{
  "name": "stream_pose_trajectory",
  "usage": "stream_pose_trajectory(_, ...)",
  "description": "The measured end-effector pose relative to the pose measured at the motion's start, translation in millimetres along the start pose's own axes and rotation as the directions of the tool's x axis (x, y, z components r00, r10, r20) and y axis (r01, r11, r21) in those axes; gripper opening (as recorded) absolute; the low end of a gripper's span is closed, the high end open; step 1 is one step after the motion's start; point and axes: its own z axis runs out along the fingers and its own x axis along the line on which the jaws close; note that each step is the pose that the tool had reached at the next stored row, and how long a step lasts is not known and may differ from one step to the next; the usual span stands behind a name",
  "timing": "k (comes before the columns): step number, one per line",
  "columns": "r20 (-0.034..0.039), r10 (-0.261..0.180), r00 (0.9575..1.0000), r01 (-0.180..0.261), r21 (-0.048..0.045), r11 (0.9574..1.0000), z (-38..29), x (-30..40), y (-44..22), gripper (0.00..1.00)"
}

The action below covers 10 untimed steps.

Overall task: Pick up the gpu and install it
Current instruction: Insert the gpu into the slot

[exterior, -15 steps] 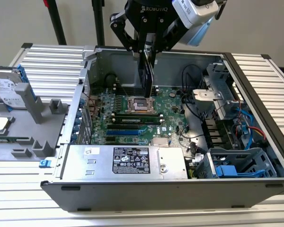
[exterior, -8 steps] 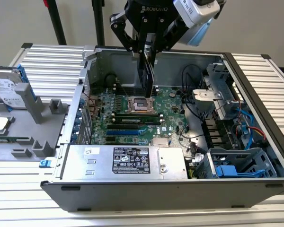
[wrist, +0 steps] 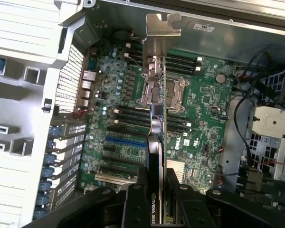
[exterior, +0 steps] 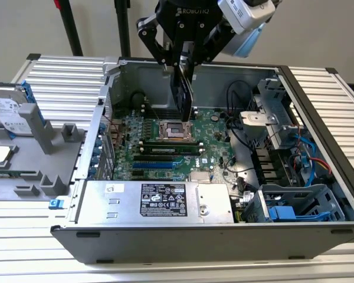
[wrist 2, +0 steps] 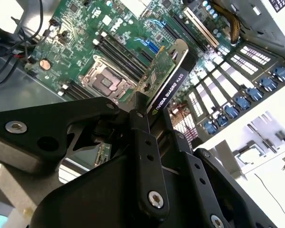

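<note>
The gpu (exterior: 187, 94) is held on edge above the open computer case (exterior: 88, 242), well above the motherboard (exterior: 215, 127) and the CPU socket (exterior: 176, 130). Its silver end bracket (wrist: 162, 28) is the end farthest from the grasp. The gripper (exterior: 186, 63) is clenched around the middle, with one finger (wrist: 137, 202) against each face of the card.

The card is not seated. The expansion slots (wrist: 126, 141) lie below it, nearer the vented rear wall (wrist 2: 213, 102).

Hazards, as judged from this position:
- The socket can be struck by the bracket if the card is lowered here.
- The edge connector can be jammed if it is presented tilted to the slot.
- The bracket can be caught on the rear wall.
- Since the card is gripped around its middle only, it can be pivoted by any contact.
</note>
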Motion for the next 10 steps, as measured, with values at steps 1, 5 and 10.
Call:
stream_pose_trajectory(1, -0.0003, -0.004, 1.0000, 0.004, 0.0000, 1.0000, 0.0, 0.0, 0.0, 0.00)
stream_pose_trajectory(5, -0.0017, -0.023, 0.9997, 0.023, -0.0003, 0.9997, 0.0, 0.0, 0.0, 0.00)
stream_pose_trajectory(10, -0.0033, -0.047, 0.9989, 0.047, -0.0007, 0.9989, 0.0, 0.0, 0.0, 0.00)
